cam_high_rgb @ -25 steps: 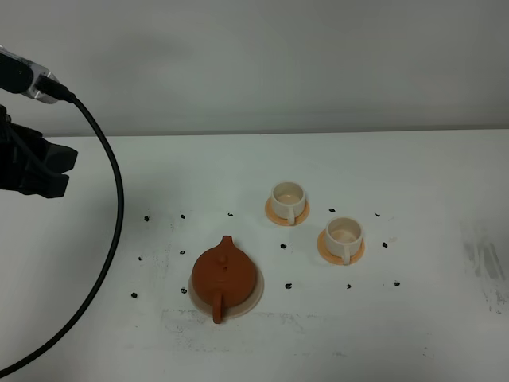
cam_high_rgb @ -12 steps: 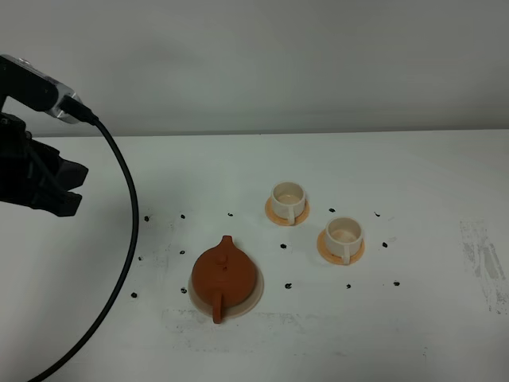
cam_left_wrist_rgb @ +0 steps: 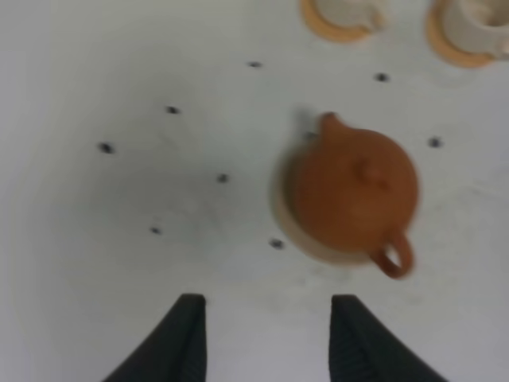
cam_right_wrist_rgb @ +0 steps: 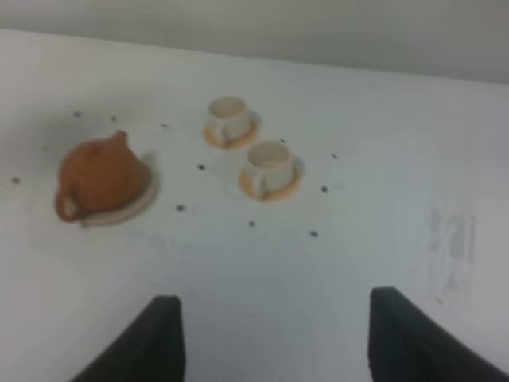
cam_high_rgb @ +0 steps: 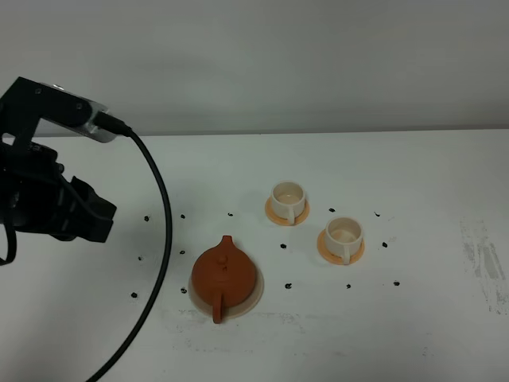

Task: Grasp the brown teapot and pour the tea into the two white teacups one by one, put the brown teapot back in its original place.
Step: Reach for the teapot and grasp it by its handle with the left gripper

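High view: a white desk [cam_high_rgb: 413, 318] with a squat brown teapot [cam_high_rgb: 224, 272] sitting on a pale round coaster [cam_high_rgb: 256, 290] near the front middle. Its spout [cam_high_rgb: 227, 239] points toward the far side and its loop handle [cam_high_rgb: 216, 309] toward the near edge, so its long axis runs far to near. Two white cups [cam_high_rgb: 288, 197] [cam_high_rgb: 345, 234] stand on orange saucers [cam_high_rgb: 274, 213] to the right of the teapot and farther back; no dark tea shows in them. The left end effector [cam_high_rgb: 87, 221], black, hangs over the left of the desk, well apart from the teapot, which lies to its right and a little nearer the front. No right arm shows here, so the left arm is judged the nearer one.

Left wrist view: the left end effector [cam_left_wrist_rgb: 267, 318] has its two dark fingers spread apart with only bare desk between them; it holds nothing. The teapot [cam_left_wrist_rgb: 354, 191] lies ahead of the fingertips and off to one side, not in line with the gap. The handle [cam_left_wrist_rgb: 394, 259] is the part nearest the fingers.

Right wrist view: the right end effector [cam_right_wrist_rgb: 274, 334] is wide open and empty. The teapot [cam_right_wrist_rgb: 99, 177] sits off across the desk, to the left of the cups [cam_right_wrist_rgb: 270, 163].
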`<state>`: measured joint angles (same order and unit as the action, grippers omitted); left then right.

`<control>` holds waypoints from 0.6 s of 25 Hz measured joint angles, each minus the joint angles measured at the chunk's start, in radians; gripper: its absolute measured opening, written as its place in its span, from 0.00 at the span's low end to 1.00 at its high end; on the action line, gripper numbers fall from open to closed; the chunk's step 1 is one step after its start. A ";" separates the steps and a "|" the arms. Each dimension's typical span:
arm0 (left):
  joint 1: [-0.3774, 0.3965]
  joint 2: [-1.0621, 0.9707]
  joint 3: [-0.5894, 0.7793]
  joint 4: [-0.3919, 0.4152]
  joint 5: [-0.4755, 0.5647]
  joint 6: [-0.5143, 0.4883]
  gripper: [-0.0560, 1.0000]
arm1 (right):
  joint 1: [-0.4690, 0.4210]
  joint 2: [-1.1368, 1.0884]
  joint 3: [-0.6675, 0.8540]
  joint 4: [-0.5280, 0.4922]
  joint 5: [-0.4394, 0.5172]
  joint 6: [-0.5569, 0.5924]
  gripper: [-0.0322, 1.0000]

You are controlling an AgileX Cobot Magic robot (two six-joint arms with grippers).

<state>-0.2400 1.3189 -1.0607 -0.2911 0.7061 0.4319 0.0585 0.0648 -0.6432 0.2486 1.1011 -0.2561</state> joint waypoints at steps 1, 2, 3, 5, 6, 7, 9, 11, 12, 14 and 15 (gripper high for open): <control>-0.018 0.000 0.000 0.000 0.005 -0.011 0.43 | 0.000 -0.011 0.017 -0.011 0.003 0.007 0.54; -0.037 0.000 0.000 0.000 0.009 -0.016 0.43 | 0.000 -0.022 0.033 -0.025 0.008 0.013 0.54; -0.052 0.000 0.000 0.000 0.009 -0.019 0.43 | 0.000 -0.033 0.045 -0.038 0.010 0.014 0.54; -0.089 0.000 0.000 0.000 -0.001 -0.025 0.43 | 0.000 -0.055 0.074 -0.063 0.008 0.018 0.54; -0.105 0.000 0.000 -0.001 -0.009 -0.032 0.43 | 0.000 -0.065 0.093 -0.078 0.006 0.020 0.54; -0.122 0.000 0.000 -0.001 -0.013 -0.042 0.43 | 0.000 -0.069 0.110 -0.089 0.005 0.025 0.54; -0.151 0.001 0.000 -0.001 -0.014 -0.061 0.42 | 0.000 -0.070 0.136 -0.104 0.004 0.038 0.54; -0.171 0.004 0.000 -0.001 -0.014 -0.072 0.42 | 0.000 -0.072 0.138 -0.121 -0.003 0.062 0.54; -0.177 0.006 0.000 -0.001 -0.014 -0.073 0.42 | 0.000 -0.072 0.138 -0.136 -0.007 0.079 0.54; -0.183 0.007 0.000 -0.004 -0.014 -0.074 0.42 | 0.000 -0.072 0.138 -0.164 -0.011 0.116 0.54; -0.183 0.007 0.000 -0.005 -0.012 -0.075 0.42 | 0.000 -0.072 0.138 -0.172 -0.013 0.127 0.54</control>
<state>-0.4229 1.3258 -1.0607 -0.2961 0.6936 0.3565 0.0585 -0.0068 -0.5050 0.0764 1.0886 -0.1292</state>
